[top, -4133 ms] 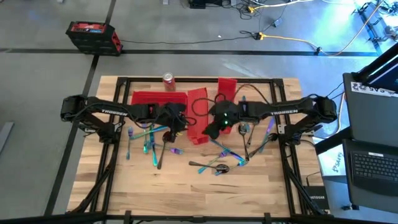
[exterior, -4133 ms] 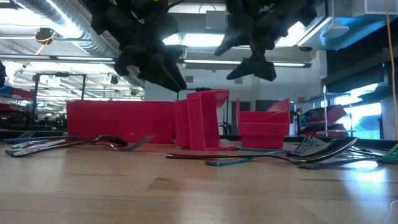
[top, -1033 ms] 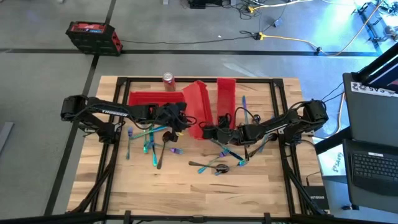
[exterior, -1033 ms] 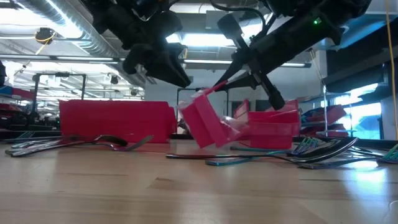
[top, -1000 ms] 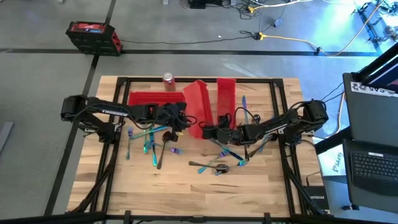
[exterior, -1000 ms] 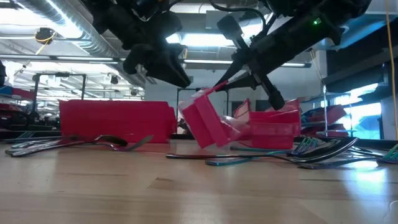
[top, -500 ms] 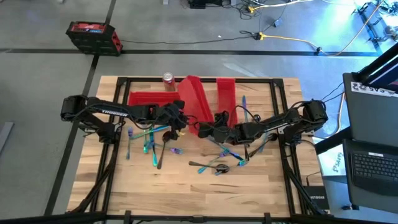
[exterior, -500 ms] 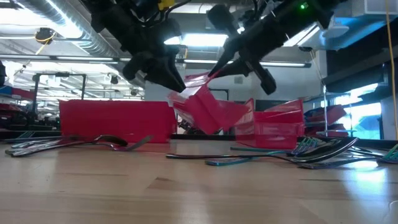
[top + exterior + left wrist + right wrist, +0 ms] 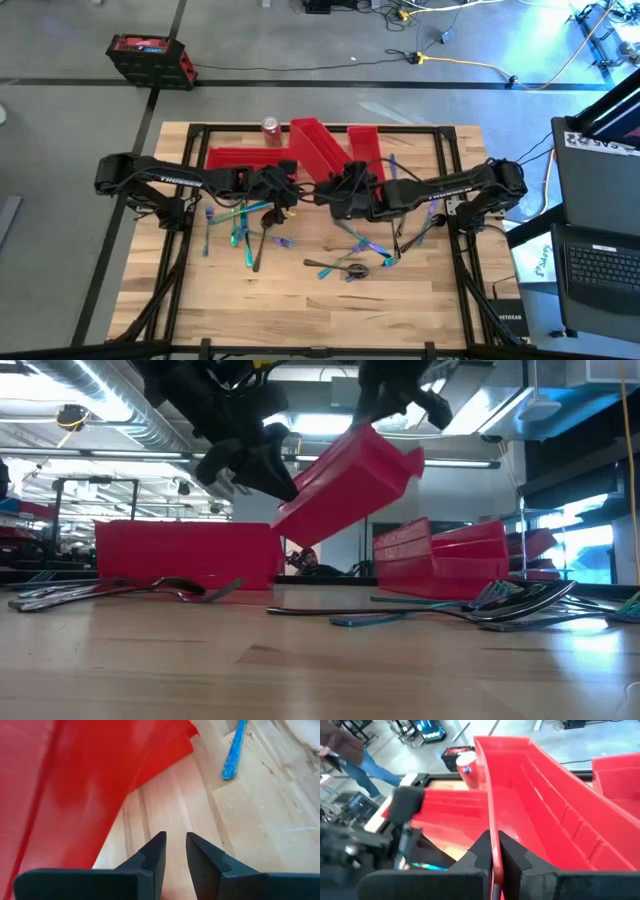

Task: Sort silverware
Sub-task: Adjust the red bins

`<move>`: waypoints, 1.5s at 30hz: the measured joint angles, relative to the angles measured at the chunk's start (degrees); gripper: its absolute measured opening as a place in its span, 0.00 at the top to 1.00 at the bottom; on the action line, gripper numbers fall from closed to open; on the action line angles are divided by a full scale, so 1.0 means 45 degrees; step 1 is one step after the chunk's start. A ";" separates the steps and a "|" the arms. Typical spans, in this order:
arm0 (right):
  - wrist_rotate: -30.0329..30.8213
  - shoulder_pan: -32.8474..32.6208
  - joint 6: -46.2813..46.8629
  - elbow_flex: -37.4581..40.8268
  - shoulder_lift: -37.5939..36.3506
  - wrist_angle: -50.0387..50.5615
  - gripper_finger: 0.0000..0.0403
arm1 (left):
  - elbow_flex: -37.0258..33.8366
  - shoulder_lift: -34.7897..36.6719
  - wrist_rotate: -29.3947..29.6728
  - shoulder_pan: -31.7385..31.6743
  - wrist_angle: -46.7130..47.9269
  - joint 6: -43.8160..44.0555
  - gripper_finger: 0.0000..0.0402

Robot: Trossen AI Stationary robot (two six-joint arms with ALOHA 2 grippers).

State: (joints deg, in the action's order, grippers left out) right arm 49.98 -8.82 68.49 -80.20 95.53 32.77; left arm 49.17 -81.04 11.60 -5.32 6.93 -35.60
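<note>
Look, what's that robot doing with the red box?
The right gripper has pinched the wall of one long red bin and holds it tilted in the air above the table. The left gripper hangs just above the wood beside that bin, fingers a little apart, holding nothing. The forks and spoons lie scattered, not sorted yet.

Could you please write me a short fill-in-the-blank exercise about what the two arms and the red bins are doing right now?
1. The right gripper is shut on the rim of a red ____.
2. In the low view that lifted bin is ____ the table, tilted.
3. The soda can stands at the table's ____ edge.
4. The left gripper holds ____.

Missing words: bin; above; far; nothing
</note>
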 joint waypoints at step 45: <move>-0.1352 0.0285 0.0093 -0.4669 0.4338 0.4779 1.00 | -0.0005 -0.0295 -0.1263 -0.2021 -0.0420 0.2248 0.85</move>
State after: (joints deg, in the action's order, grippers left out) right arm 43.89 -7.54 68.91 -101.21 115.05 54.27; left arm 49.15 -82.37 5.91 -14.41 5.04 -25.49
